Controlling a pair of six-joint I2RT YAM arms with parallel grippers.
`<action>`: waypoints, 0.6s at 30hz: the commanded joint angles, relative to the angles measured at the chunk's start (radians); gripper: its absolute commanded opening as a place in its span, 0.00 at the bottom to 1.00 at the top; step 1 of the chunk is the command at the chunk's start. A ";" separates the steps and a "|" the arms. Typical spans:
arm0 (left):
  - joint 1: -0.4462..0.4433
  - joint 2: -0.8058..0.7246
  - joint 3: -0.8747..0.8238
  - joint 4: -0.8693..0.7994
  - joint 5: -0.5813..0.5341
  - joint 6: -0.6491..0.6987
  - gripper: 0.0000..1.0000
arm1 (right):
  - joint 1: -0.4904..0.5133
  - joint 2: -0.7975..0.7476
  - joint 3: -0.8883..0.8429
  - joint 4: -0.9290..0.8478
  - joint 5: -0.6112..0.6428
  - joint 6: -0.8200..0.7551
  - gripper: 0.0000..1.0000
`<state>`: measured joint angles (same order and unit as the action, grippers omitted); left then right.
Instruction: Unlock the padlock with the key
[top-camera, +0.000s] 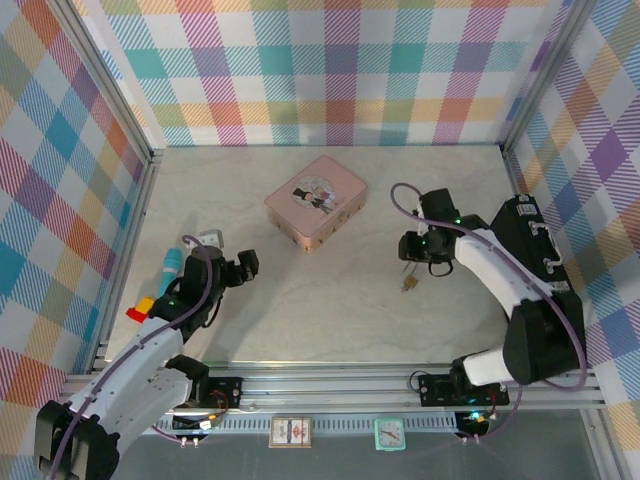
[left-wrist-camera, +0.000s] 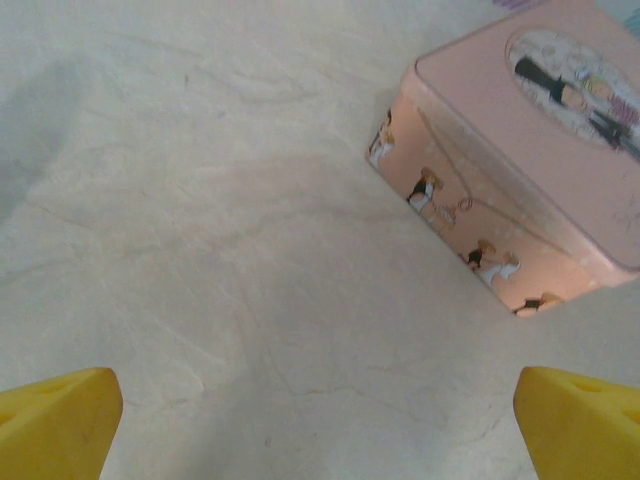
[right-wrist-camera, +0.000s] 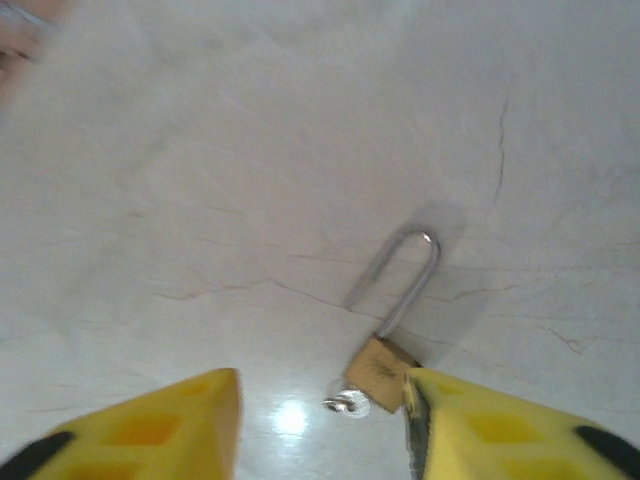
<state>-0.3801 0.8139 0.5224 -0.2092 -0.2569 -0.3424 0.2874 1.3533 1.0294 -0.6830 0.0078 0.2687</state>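
You look done: the small gold brass padlock (right-wrist-camera: 381, 368) lies open; your right hand (right-wrist-camera: 322, 388) beside it is released.

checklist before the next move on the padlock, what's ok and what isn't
1. Padlock lying flat on the table: ok.
2. Shackle loose at one end: ok, one leg sits clear of the body.
3. Key in the keyhole: cannot tell; a small silvery bit lies at the body's base.
4. Right gripper open, not pinching the padlock: ok.
5. Left gripper open and empty: ok.
6. Pink box apart from the padlock: ok.
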 joint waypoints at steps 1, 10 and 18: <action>0.011 0.010 0.085 0.019 -0.064 0.025 1.00 | 0.005 -0.107 0.065 0.052 -0.082 -0.042 0.56; 0.009 0.023 0.134 0.083 -0.194 0.054 1.00 | 0.004 -0.309 -0.119 0.464 0.019 -0.241 0.84; 0.019 0.227 -0.014 0.510 -0.421 0.288 1.00 | -0.001 -0.275 -0.401 0.839 0.166 -0.395 0.97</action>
<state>-0.3759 0.9787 0.5755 0.0788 -0.5629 -0.1841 0.2874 1.0637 0.6724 -0.0463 0.1112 -0.0181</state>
